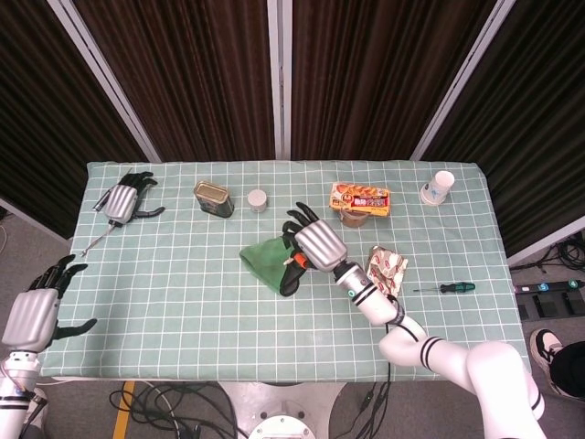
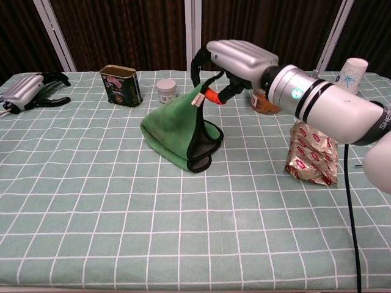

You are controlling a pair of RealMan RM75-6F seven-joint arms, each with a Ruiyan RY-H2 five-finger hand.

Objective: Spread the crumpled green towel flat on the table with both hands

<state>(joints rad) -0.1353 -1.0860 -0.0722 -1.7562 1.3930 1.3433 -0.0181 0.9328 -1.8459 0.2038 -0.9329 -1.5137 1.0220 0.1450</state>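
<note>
The crumpled green towel [image 2: 177, 131] lies near the middle of the surface [image 2: 122, 213], which is covered by a pale green checked cloth. Most of the towel sits bunched on the cloth, but one dark-edged corner is drawn up off it into a peak. The right hand [image 2: 229, 61] pinches that raised corner between thumb and a finger, with the other fingers held out clear of it; in the head view the same hand [image 1: 315, 245] sits over the towel's right side [image 1: 270, 258]. An orange mark shows at the pinch.

The left hand [image 1: 37, 311] hangs off the surface's near left corner, well apart from the towel, its fingers spread and holding nothing; the chest view does not show it.

A spare robot hand [image 2: 27, 90] lies at the far left of the surface. A green tin can [image 2: 120, 85] stands behind the towel to the left, with a small white jar [image 2: 166, 91] just to its right. A crinkled red-and-white snack bag [image 2: 313, 160] stands right of the towel, under the right forearm. A flat orange snack box [image 1: 360, 198] rests on a brown jar [image 2: 264, 102] behind the hand. A white paper cup [image 2: 352, 75] stands near the far right corner, and a green-handled screwdriver [image 1: 448, 287] lies near the right edge.
</note>
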